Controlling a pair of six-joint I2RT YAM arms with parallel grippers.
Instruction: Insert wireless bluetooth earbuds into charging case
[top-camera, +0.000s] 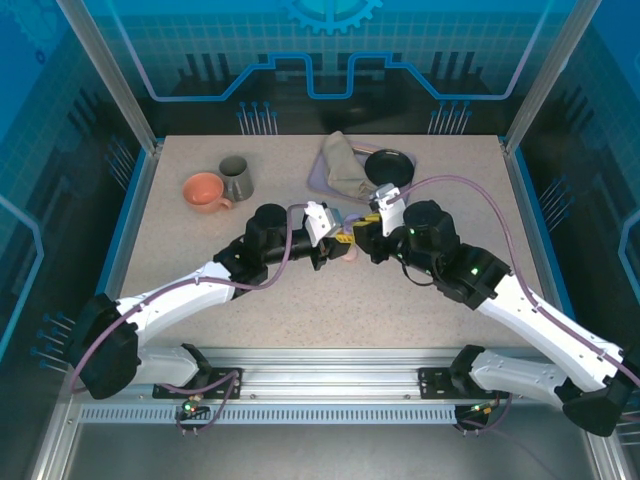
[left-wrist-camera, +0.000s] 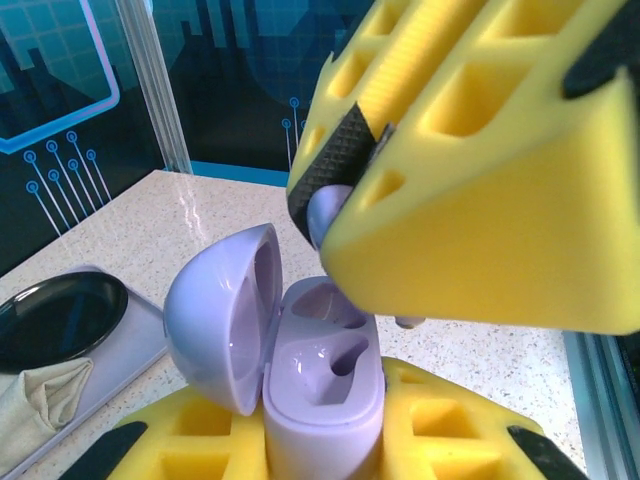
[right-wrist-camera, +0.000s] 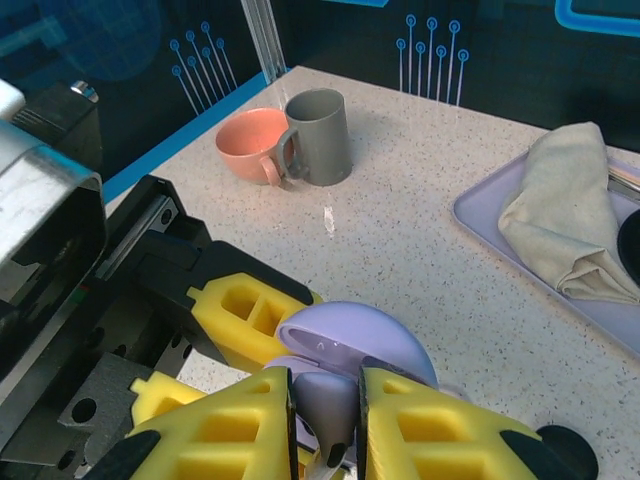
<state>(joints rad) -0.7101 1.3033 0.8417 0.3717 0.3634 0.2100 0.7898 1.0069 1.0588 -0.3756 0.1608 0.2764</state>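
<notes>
Mid worktop (top-camera: 200, 270), left gripper (left-wrist-camera: 320, 452) jaws clench the open lilac charging case (left-wrist-camera: 322, 365), visible wells empty; at three o'clock, right gripper (right-wrist-camera: 328, 398) jaws pinch a lilac earbud (left-wrist-camera: 330, 212), not yet seated.

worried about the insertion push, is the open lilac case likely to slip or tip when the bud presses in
Probably slippery: the lilac case looks glossy and rounded, so it could twist in the left hand. Its open lid stands to one side, so a push may tip it that way.
</notes>
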